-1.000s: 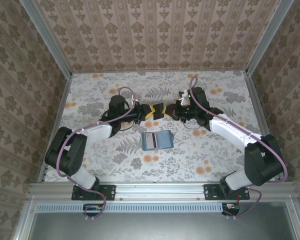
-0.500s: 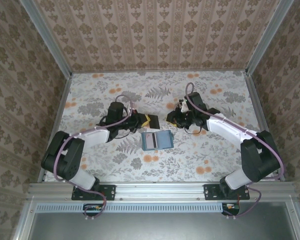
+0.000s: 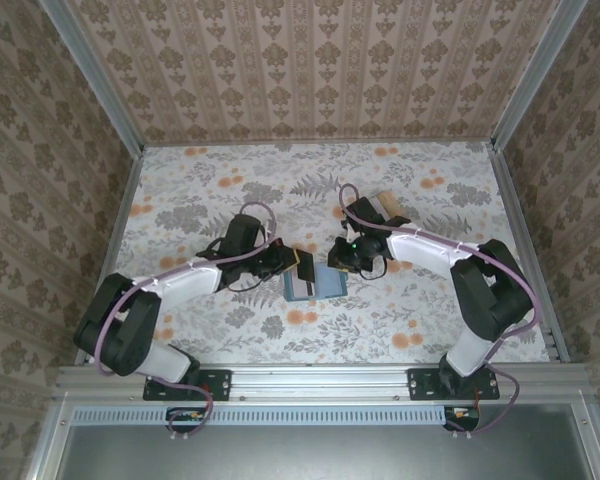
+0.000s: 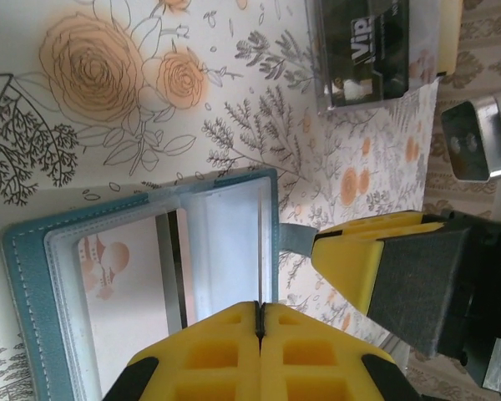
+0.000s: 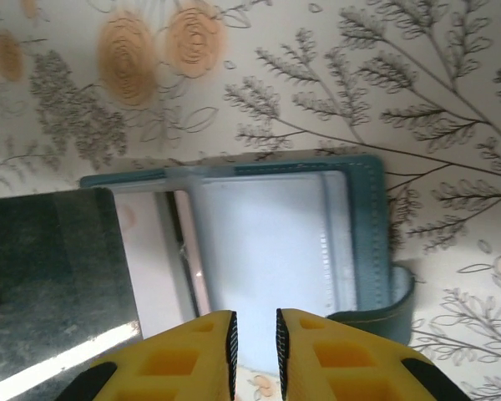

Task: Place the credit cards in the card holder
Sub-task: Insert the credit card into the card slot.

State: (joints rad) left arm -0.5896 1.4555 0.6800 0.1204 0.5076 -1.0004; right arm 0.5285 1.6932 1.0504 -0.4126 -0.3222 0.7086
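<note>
The teal card holder [image 3: 326, 286] lies open on the floral table, its pale slotted inside [image 5: 267, 242] facing up. A white card [image 4: 117, 276] with a dark stripe sits in one pocket. My left gripper [image 3: 298, 263] hangs over the holder's left part, shut on a thin card [image 4: 259, 242] that stands edge-on above the slots. In the right wrist view that card [image 5: 54, 280] looks dark grey. My right gripper [image 3: 345, 257] hovers at the holder's right edge. Its fingers [image 5: 255, 322] stand a little apart with nothing between them, just above the strap [image 5: 384, 305].
A small dark-sided box [image 4: 376, 46] showing a "Vip" card lies beyond the holder; it appears tan at the back right [image 3: 389, 204]. Patterned walls and metal rails [image 3: 90, 95] close in the table. My right gripper's yellow finger [image 4: 367, 259] is close beside my left one.
Both grippers met mid-table a second ago, then parted. Both have since dropped toward the near side onto the card holder, the left one carrying the card.
</note>
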